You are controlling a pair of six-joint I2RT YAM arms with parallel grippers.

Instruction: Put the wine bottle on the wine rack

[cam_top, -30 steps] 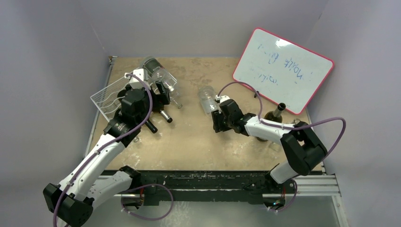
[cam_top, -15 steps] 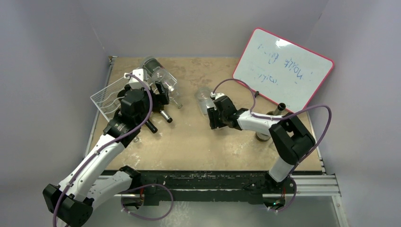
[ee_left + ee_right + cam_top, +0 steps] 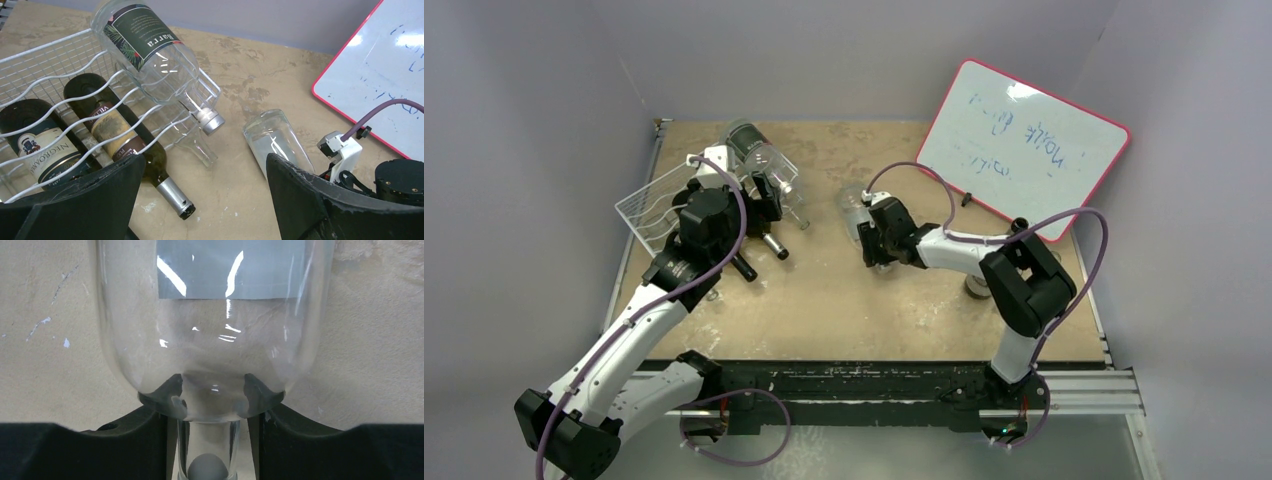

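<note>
- Left arm (image 3: pixel 624 342): white tubes between chunky black joints.
- Right arm (image 3: pixel 956 252): same white and black build.
- Purple cable (image 3: pixel 400 101) loops along each arm.
- Jaws: broad, matte black, scuffed edges.
- White plug box (image 3: pixel 343 148) at right wrist.

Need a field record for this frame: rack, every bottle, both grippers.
rack: white wire rack, left side of the tan table
on top of rack: clear glass bottle with dark label, lying down, cap end past the rack's edge
under the rods: two dark glass bottles, lying side by side
loose bottle: clear glass bottle with pale label, lying on the table
left gripper: open, empty, above the rack
right gripper: fingers flank the loose bottle's neck; contact unclear
</note>
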